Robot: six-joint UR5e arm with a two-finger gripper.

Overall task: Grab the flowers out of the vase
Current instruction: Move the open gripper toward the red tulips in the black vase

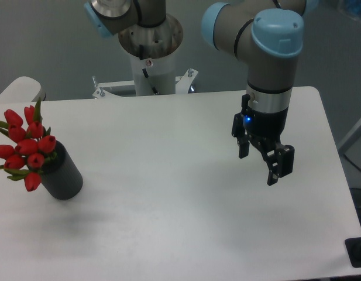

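One hand (259, 166), fingers spread and holding nothing, hangs over the white surface (168, 193) well apart from the vase (64, 175), which holds the flowers (25, 146) beside the surface's left edge

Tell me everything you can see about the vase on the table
The vase is a plain dark grey, nearly black cylinder with a matte look. It stands near the left edge of the white table, appearing tilted in this view. Its opening is hidden by the flowers, a bunch of red tulip buds with green leaves that spreads wider than the vase. Nothing else touches it; the gripper hangs far to the right, open.
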